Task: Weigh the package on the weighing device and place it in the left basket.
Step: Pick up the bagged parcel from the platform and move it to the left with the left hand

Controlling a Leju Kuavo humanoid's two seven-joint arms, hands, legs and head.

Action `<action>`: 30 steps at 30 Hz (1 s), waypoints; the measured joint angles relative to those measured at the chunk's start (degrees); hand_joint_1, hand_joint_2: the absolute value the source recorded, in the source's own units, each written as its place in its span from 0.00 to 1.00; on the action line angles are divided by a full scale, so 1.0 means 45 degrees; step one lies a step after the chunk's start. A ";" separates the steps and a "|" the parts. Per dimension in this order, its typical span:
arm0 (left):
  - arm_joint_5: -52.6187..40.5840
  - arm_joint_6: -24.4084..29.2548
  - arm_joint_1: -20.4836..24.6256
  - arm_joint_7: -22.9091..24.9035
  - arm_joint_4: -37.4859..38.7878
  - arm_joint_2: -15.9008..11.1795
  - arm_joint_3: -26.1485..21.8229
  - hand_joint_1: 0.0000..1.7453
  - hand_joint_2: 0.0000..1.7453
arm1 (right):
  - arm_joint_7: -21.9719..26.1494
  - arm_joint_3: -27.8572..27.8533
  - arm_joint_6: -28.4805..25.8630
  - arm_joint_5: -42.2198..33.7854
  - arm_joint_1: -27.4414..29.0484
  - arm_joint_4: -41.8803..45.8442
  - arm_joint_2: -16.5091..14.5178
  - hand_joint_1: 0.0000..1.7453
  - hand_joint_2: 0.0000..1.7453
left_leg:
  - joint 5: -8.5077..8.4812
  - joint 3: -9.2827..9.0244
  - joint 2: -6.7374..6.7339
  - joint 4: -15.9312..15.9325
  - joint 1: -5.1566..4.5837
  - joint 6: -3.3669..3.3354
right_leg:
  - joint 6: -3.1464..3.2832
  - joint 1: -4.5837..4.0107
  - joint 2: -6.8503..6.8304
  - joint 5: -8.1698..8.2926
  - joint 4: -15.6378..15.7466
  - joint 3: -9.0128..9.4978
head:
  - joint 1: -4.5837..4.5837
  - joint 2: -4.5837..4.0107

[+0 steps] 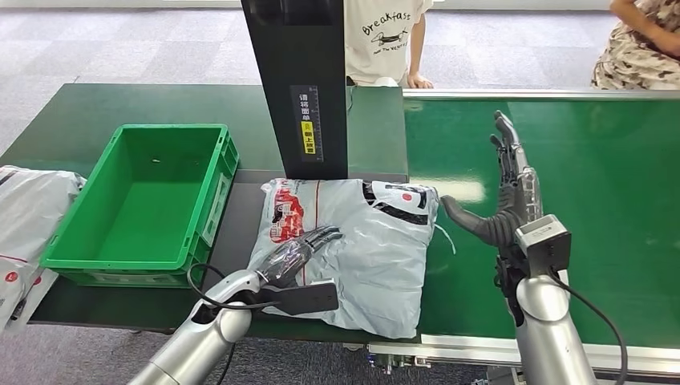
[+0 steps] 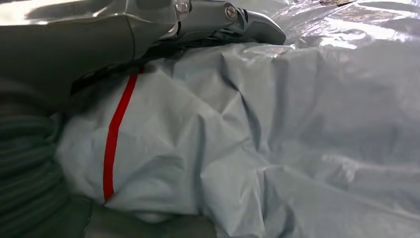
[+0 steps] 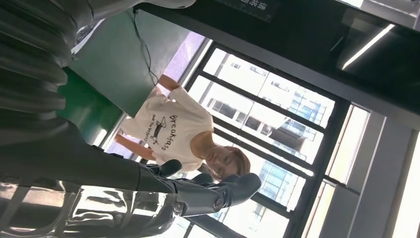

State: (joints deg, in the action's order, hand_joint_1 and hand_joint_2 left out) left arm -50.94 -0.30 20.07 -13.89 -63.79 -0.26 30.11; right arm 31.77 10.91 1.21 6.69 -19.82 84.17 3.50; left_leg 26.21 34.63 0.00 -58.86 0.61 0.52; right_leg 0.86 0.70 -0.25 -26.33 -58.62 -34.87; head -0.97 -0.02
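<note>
Your left hand [image 1: 301, 253] lies on the grey package [image 1: 365, 257], fingers curled onto the crumpled plastic; whether they actually grip it you cannot tell. The package sits under that hand on the dark weighing device [image 1: 240, 220], the green basket [image 1: 140, 200] just to the hand's left. Your right hand [image 1: 501, 188] is spread wide above the green belt [image 1: 609, 200], holding nothing

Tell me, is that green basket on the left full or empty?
Nearly empty: the head view shows the green basket's bare floor with only a few tiny specks. The package lies outside it, beside it on the dark platform.
</note>
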 joint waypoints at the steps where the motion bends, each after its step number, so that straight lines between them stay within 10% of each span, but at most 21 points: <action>1: -0.0199 0.0092 0.0031 0.0145 0.0092 0.0013 0.0001 1.00 1.00 | -0.0042 -0.0109 0.0021 0.0055 0.0034 0.0068 -0.0059 0.00 1.00 | 0.0000 0.0000 0.0000 0.0000 0.0000 0.0000 | 0.0000 0.0000 0.0000 0.0000 0.0000 0.0001 | 0.0001 0.0000; 9: -0.0837 0.0918 0.0104 0.0462 0.0307 0.0166 -0.0135 1.00 1.00 | -0.0203 -0.0720 0.0160 0.0351 0.0375 0.0585 -0.0448 0.00 1.00 | -0.0001 -0.0005 0.0000 0.0001 0.0000 0.0000 | 0.0000 0.0000 -0.0001 0.0001 -0.0001 0.0008 | 0.0000 0.0000; 30: -0.0052 0.7952 -0.1149 -0.3550 -0.3438 0.0363 -0.1374 1.00 1.00 | -0.0376 -0.1424 0.0277 0.0085 0.0884 0.1584 -0.0651 0.00 1.00 | 0.0001 0.0004 0.0000 0.0002 0.0000 -0.0001 | -0.0001 0.0000 -0.0001 -0.0001 0.0000 0.0003 | 0.0000 0.0000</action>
State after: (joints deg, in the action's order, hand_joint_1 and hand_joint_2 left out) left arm -51.17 35.48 14.90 -29.86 -79.26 1.37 23.93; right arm 30.08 4.50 2.45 7.07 -15.84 91.30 0.57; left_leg 26.21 34.65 0.00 -58.85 0.61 0.52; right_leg 0.86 0.70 -0.25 -26.34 -58.61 -34.85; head -0.97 -0.02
